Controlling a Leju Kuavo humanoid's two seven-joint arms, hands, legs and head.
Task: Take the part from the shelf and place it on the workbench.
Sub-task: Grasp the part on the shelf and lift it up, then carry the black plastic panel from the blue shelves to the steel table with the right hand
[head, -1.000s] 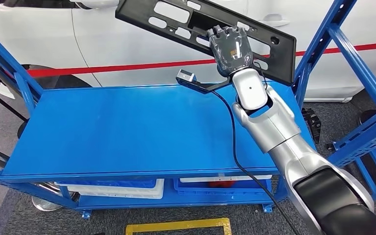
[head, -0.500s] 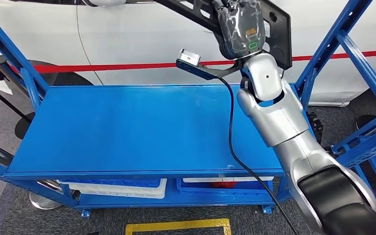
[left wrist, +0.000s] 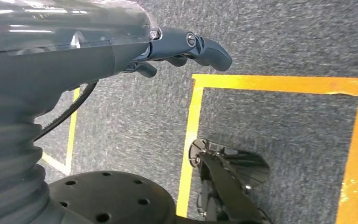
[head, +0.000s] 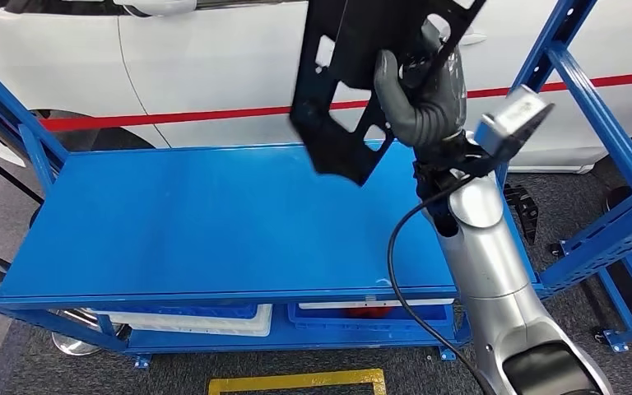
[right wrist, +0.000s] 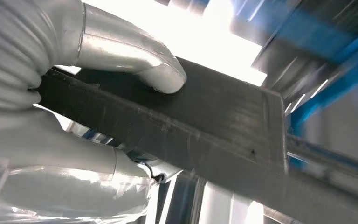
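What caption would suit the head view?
Right hand grips a flat black plastic part with cut-outs above the blue metal workbench.

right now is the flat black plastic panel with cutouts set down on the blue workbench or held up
Held up: the right hand grips the flat black plastic panel, tilted steeply on end above the blue workbench.

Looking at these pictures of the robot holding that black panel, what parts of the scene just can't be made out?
- Black panel: its top runs past the head view's upper edge, so its full length is unknown.
- Right robot hand: its fingertips sit behind the panel in the head view.
- Bins under the blue workbench: the tabletop hides their contents.
- Right wrist view: glare washes out the background.
- Left robot hand: most of its fingers are partly hidden behind the nearest one.
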